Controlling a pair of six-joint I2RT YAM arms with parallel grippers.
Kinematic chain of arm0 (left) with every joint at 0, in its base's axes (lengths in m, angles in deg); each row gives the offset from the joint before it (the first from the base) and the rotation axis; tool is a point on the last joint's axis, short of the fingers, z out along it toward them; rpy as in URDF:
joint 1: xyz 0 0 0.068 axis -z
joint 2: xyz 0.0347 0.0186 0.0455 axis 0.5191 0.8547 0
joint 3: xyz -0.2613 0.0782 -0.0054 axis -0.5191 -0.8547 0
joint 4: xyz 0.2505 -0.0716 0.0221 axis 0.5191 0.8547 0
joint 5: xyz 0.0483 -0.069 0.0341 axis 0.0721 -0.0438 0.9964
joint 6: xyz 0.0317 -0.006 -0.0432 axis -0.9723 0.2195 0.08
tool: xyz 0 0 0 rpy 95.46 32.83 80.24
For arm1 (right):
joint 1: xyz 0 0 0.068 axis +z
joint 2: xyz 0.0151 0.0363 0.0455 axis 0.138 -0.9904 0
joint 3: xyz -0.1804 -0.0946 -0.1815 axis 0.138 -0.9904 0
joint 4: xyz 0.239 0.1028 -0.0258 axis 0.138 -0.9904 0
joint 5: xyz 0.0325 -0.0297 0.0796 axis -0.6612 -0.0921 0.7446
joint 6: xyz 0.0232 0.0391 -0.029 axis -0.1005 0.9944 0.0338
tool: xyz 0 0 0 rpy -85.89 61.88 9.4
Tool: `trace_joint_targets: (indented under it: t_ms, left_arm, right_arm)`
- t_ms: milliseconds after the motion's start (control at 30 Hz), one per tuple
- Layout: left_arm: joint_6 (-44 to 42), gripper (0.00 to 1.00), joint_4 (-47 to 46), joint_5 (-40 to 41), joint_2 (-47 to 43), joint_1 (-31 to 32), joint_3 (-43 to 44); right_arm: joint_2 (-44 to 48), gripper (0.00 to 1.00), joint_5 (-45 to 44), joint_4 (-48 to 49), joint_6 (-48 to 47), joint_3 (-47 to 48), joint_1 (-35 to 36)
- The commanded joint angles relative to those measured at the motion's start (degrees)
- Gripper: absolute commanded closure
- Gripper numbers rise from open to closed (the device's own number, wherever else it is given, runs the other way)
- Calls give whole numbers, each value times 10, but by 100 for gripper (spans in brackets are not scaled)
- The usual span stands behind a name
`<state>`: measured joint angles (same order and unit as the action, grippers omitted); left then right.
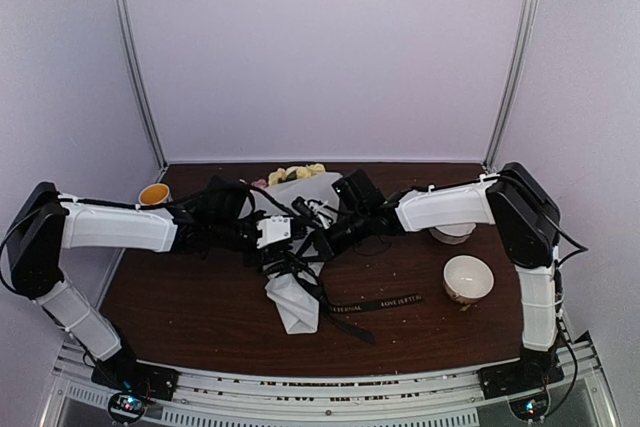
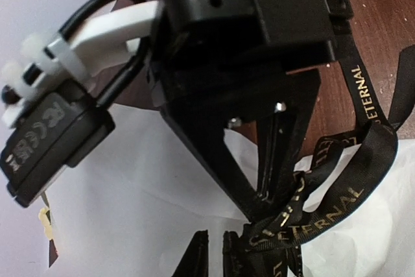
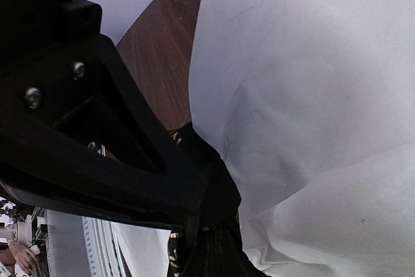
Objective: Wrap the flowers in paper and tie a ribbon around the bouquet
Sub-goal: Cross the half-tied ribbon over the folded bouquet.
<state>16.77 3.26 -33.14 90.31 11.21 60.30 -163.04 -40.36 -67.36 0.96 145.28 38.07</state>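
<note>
One bouquet (image 1: 295, 305) lies mid-tabletop (image 1: 190, 317), with its narrow end toward the arm bases. The flowers (image 1: 297, 175), yellow and pale, are at its far, wide end. The paper (image 3: 311, 95) is pale and creased and is wrapped as a cone.

The ribbon (image 1: 385, 302) is black with gold lettering. It is bunched on the bouquet's middle; whether it passes fully round cannot be told. One tail lies flat on the tabletop, right of the bouquet's narrow end.

The right pincer (image 2: 262, 202) is closed, its tips pinching the ribbon bunch just above the paper. The left pincer (image 2: 215, 259) is narrow, with a slim gap between its tips. It sits just beside the same bunch; whether it grips any ribbon I cannot tell.

A white bowl (image 1: 467, 279) stands right of the bouquet, well apart. An orange cup (image 1: 154, 194) stands left of the bouquet's wide end, well apart.
</note>
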Motion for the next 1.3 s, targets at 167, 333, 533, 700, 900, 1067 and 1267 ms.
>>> trace_joint_targets:
  t_ms: [167,333,533,700,900,1067,1267]
  left_arm:
    - [-57,81,70,-59,24,2,26]
    - [-57,77,80,-55,29,2,30]
    - [-31,83,34,-30,35,2,28]
    - [-10,95,20,-4,43,6,31]
    - [12,100,21,25,41,9,27]
    - [27,100,-26,31,20,9,-8]
    - [36,100,-34,32,14,9,-14]
  right_arm:
    - [-17,100,21,4,-3,24,2]
    - [-17,100,19,-1,-7,27,2]
    - [-22,100,23,-1,-4,33,3]
    - [-20,100,21,-6,-7,33,3]
    - [-19,100,15,-5,-1,32,0]
    - [-23,100,6,22,37,20,-10]
    - [-33,98,-10,17,52,23,-17]
